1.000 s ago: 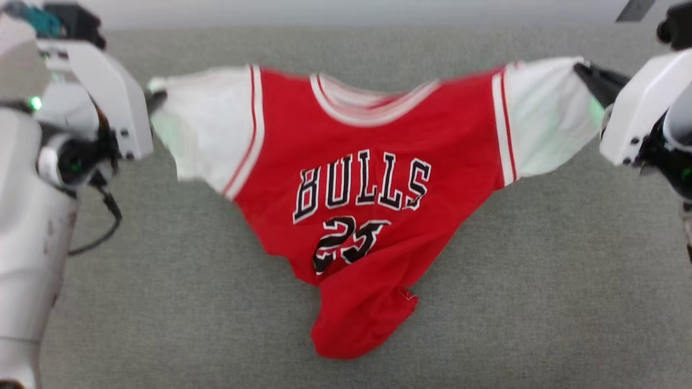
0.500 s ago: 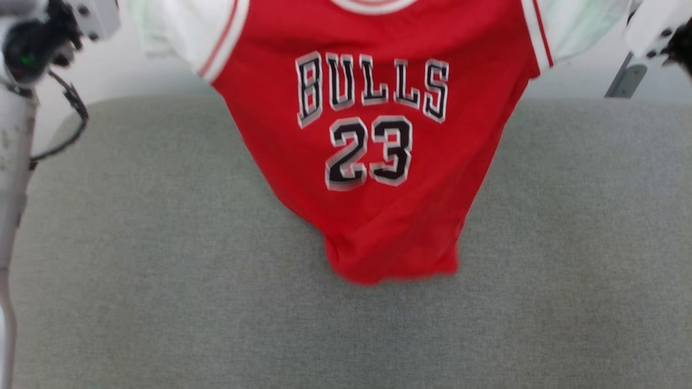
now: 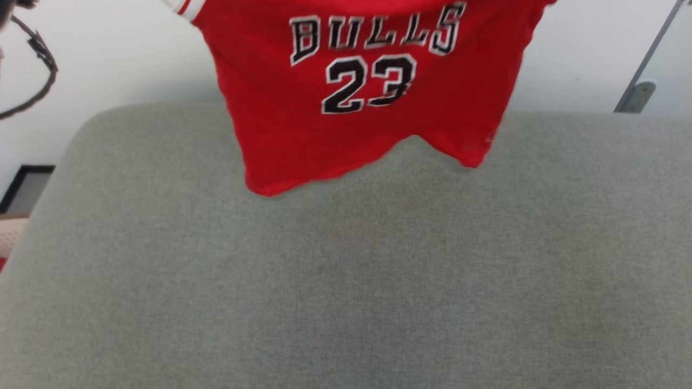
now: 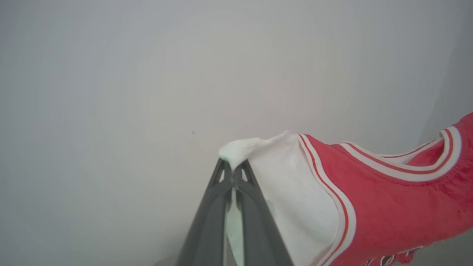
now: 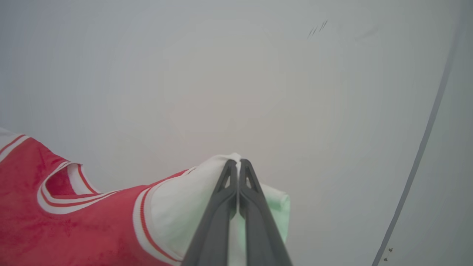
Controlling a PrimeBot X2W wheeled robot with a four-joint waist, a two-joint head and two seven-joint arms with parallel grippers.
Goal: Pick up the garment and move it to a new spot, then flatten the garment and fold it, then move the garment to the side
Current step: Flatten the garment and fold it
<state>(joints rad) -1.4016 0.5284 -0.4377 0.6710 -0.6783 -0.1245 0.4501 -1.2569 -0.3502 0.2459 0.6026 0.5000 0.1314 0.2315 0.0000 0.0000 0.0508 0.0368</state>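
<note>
The garment (image 3: 357, 97), a red jersey with black "BULLS" and "23", hangs in the air above the far part of the grey surface (image 3: 346, 281); its hem dangles just over it. In the left wrist view my left gripper (image 4: 232, 166) is shut on the tip of one white sleeve (image 4: 292, 184). In the right wrist view my right gripper (image 5: 236, 164) is shut on the other white sleeve (image 5: 177, 210). The striped collar (image 4: 406, 170) sags between the two sleeves.
A pale wall (image 3: 108, 54) stands behind the grey surface. A dark cable (image 3: 38, 70) loops at the upper left. A grey metal bracket (image 3: 638, 92) leans at the upper right. A dark frame (image 3: 24, 186) sits low beyond the left edge.
Both grippers have lifted the garment off the grey surface, and it now hangs free with its hem unrolled. The grippers have risen, so they have left the head view.
</note>
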